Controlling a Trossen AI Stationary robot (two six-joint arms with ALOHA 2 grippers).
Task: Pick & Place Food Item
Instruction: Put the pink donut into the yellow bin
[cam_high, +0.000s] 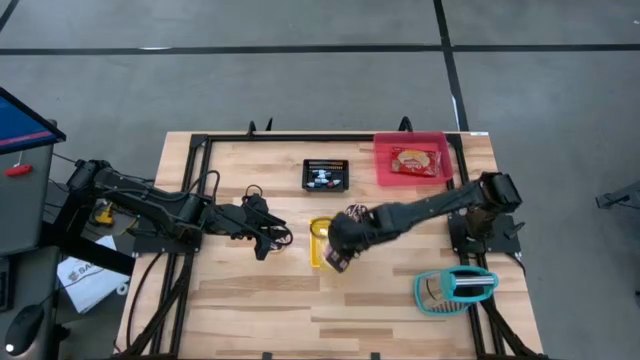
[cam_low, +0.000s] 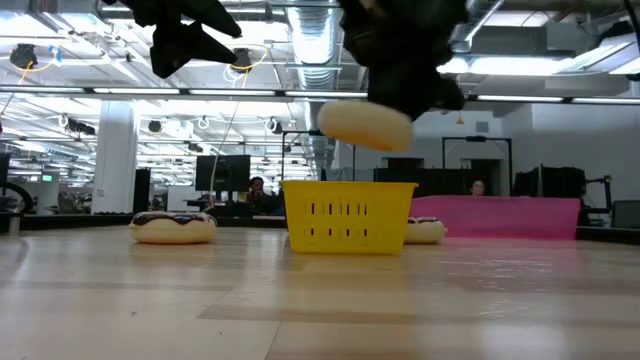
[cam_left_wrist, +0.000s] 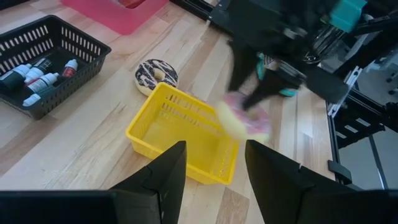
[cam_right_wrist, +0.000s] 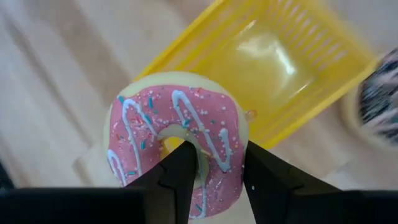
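Observation:
My right gripper (cam_right_wrist: 216, 152) is shut on a pink-iced donut (cam_right_wrist: 177, 118) with white drizzle and holds it in the air over the near edge of the yellow basket (cam_low: 348, 215). In the low view the pink-iced donut (cam_low: 365, 125) hangs above the basket's rim. The basket (cam_left_wrist: 186, 140) stands on the table with nothing showing inside. My left gripper (cam_left_wrist: 214, 149) hovers open to the left of the basket, above the table. A chocolate-iced donut (cam_left_wrist: 157, 76) lies flat on the table beside the basket's far side. My right gripper has one finger (cam_right_wrist: 183, 165) in the donut's hole and the other (cam_right_wrist: 267, 177) outside the ring, pinching the ring's side (cam_right_wrist: 224, 146) between them. The fingers come steeply from above. The donut is lifted clear, its iced face toward the wrist.
A black basket (cam_high: 326, 175) with small bottles stands at the far middle. A pink tray (cam_high: 410, 160) with a food packet sits at the far right. A teal object (cam_high: 455, 288) lies at the near right. Two donuts (cam_low: 172, 227) (cam_low: 425, 230) rest on the table in the low view.

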